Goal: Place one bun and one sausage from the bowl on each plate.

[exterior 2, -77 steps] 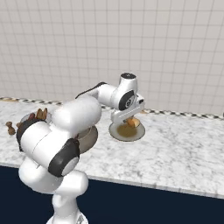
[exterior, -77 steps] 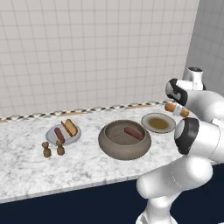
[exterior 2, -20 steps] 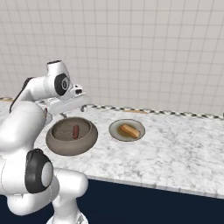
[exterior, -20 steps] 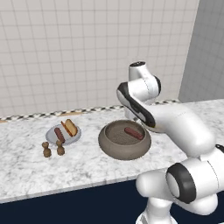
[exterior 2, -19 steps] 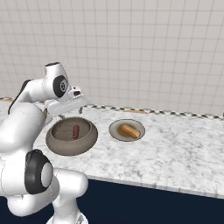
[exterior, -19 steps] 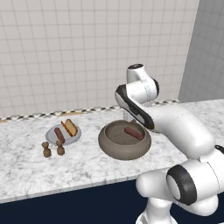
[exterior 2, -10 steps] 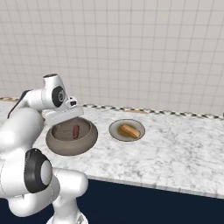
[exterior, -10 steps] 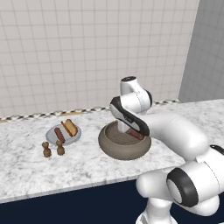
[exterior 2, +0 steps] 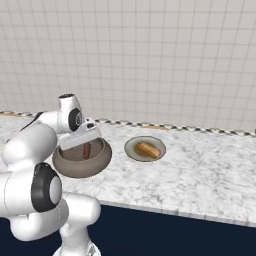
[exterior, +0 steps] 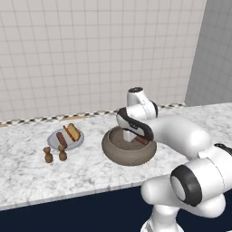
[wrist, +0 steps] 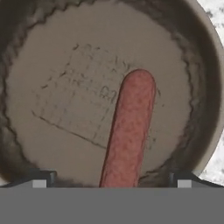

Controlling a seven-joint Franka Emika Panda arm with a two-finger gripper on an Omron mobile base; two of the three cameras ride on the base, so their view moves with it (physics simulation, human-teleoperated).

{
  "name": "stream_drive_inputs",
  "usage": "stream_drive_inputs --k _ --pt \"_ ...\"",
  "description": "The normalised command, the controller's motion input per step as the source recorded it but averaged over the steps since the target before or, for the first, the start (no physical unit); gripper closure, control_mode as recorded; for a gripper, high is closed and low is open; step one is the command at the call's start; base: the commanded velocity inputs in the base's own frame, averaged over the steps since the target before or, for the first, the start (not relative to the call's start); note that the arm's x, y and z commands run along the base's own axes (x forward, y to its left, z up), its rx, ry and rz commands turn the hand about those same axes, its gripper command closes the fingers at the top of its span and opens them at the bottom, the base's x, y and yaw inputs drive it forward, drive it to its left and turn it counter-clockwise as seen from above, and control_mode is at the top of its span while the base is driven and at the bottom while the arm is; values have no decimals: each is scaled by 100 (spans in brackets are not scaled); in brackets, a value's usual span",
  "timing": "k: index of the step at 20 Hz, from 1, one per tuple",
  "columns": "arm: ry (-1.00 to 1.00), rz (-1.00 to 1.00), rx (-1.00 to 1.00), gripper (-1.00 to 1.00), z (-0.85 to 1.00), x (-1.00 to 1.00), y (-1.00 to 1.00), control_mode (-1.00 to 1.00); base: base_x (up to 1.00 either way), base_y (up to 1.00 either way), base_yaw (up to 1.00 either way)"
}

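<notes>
Even bright light, soft shadows, slight blur

A bench (exterior: 27, 176) with a white marble top veined in grey ran across the room, its surface mottled and evenly lit. Below the front edge, the bench face (exterior 2: 175, 232) was a flat dark navy. Behind it rose a wall (exterior: 90, 50) of square off-white tiles with thin grey grout lines. Along the foot of that wall, where it met the bench, ran a narrow trim strip (exterior 2: 200, 129) checkered in dark and light with some tan patches. In the left base view a plain grey wall (exterior: 213, 54) stood at the right, meeting the tiled wall at a corner. The light was soft and even, with faint shadows.
</notes>
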Motion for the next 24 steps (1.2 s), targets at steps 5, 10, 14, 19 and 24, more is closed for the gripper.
stream_drive_inputs --k 5,10,14,19,24 --pt "0 0 0 -100 -32 3 2 -100 0 0 0" --pt "0 0 5 -100 -27 0 -2 -100 0 0 0" --pt "0 0 4 100 -22 0 0 -100 0 0 0" --pt "0 0 1 100 -3 0 0 -100 0 0 0" --pt "5 0 -9 100 57 0 0 -100 0 0 0"
